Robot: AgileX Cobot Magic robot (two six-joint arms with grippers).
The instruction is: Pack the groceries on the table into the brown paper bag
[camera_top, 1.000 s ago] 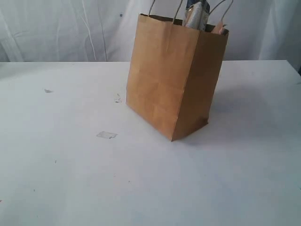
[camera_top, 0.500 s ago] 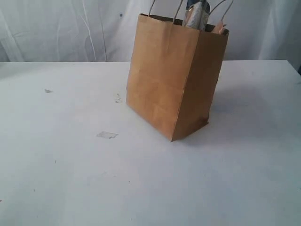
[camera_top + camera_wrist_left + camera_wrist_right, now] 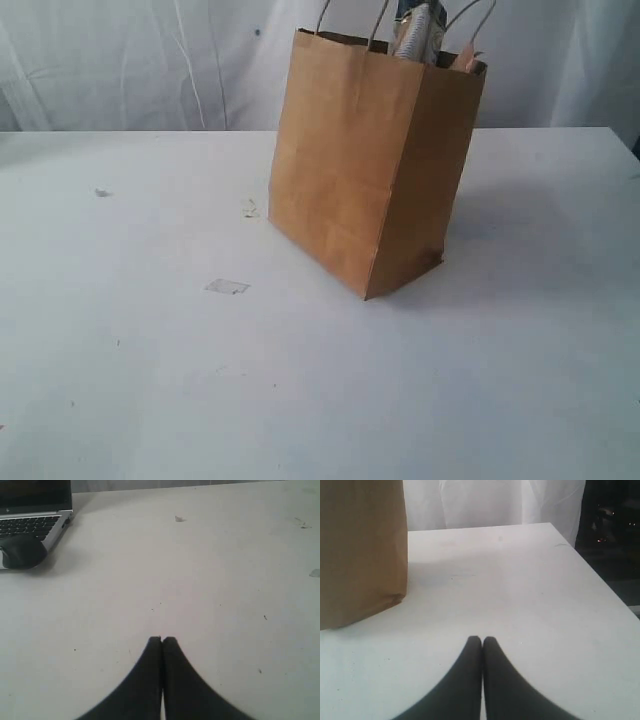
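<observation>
Exterior view: seeing the brown paper bag standing upright toward the table's far edge, groceries poking out of its top. Finding none lying outside it, only a pale scrap. Keeping left gripper and right gripper pressed together, pinching nothing. Judging packing finished; calling only for a final check, no further grasp.

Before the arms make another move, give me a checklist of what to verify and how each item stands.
1. Brown paper bag upright on the table: ok.
2. Left gripper shut, holding nothing: ok.
3. Right gripper shut, holding nothing: ok.
4. No groceries seen outside the bag: ok; the pale scrap is not one.
5. All groceries inside: cannot tell; only a printed package top shows above the rim.
</observation>
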